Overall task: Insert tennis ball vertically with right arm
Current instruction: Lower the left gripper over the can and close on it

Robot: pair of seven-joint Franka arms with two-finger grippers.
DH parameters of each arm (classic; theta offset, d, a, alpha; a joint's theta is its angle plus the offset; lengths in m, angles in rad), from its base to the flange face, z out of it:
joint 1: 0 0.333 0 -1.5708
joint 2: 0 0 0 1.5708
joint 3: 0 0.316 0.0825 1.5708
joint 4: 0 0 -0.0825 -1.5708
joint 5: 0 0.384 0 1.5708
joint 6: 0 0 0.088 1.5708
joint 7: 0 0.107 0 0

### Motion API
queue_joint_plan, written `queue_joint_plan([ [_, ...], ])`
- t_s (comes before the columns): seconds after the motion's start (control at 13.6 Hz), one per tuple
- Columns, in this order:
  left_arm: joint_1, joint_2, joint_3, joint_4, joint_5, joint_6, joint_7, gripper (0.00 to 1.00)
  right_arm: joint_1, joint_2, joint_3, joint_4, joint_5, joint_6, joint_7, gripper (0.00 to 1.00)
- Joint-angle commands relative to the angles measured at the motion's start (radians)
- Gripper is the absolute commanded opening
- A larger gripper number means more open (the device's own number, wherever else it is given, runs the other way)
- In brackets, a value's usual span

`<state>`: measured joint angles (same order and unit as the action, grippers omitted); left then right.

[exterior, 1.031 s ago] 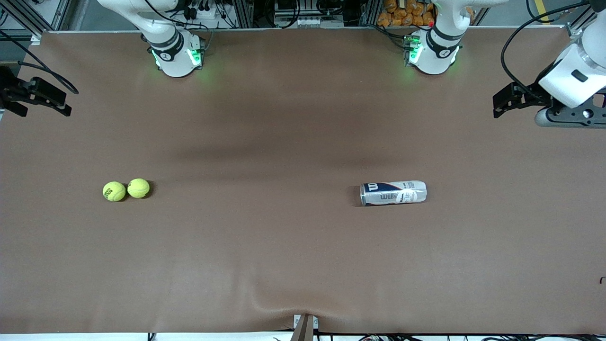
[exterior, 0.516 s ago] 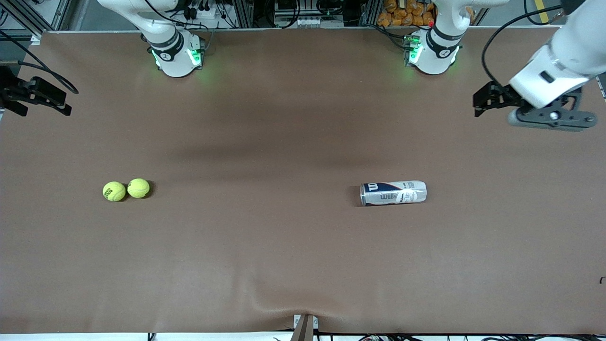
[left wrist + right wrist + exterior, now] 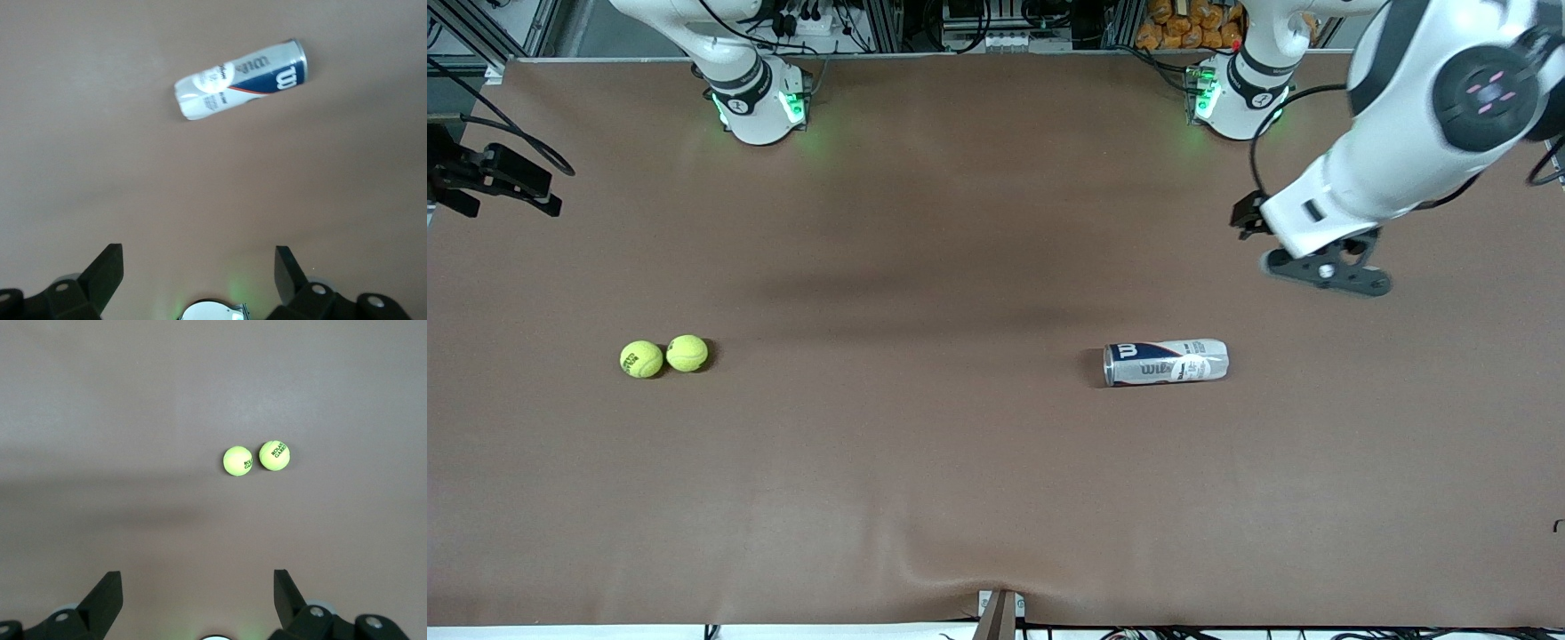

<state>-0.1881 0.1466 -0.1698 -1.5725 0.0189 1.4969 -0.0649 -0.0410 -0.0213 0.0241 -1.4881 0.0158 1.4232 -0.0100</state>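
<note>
Two yellow tennis balls [image 3: 641, 359] [image 3: 687, 353] lie close together on the brown table toward the right arm's end; the right wrist view shows them as well [image 3: 237, 461] [image 3: 274, 455]. A white and blue ball can [image 3: 1166, 362] [image 3: 241, 79] lies on its side toward the left arm's end. My right gripper [image 3: 534, 191] [image 3: 197, 590] hangs open and empty at the table's edge, apart from the balls. My left gripper [image 3: 1243, 218] [image 3: 199, 267] is open and empty in the air over bare table, short of the can.
The brown mat [image 3: 925, 462] covers the whole table and has a ripple at its front edge. Both arm bases [image 3: 758, 105] [image 3: 1238, 100] stand at the back edge with green lights. Cables and racks lie past the back edge.
My left arm has swung in from the table's end toward the can and lower over the table. The right arm, the balls and the can have not moved.
</note>
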Motion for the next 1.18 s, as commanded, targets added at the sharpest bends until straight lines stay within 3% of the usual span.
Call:
queue_joint_plan([
  [0.0,-0.02,0.056,-0.004,0.025,0.0,0.014,0.019,1.0,0.0,-0.012,-0.004,-0.009,0.013,-0.004,0.005,1.0],
  [0.37,-0.045,0.114,-0.004,0.016,0.007,0.052,0.201,1.0,0.0,-0.012,-0.004,-0.009,0.015,-0.004,0.005,1.0],
  [0.66,-0.04,0.168,-0.004,0.006,0.084,0.12,0.429,1.0,0.003,-0.012,-0.004,-0.009,0.015,-0.006,0.005,1.0],
  [0.81,-0.042,0.169,-0.004,-0.035,0.16,0.21,0.573,1.0,0.001,-0.012,-0.006,-0.009,0.015,-0.004,0.005,1.0],
  [1.1,-0.033,0.174,-0.004,-0.093,0.18,0.286,0.804,1.0,0.001,-0.012,-0.004,-0.009,0.015,-0.004,0.005,1.0],
])
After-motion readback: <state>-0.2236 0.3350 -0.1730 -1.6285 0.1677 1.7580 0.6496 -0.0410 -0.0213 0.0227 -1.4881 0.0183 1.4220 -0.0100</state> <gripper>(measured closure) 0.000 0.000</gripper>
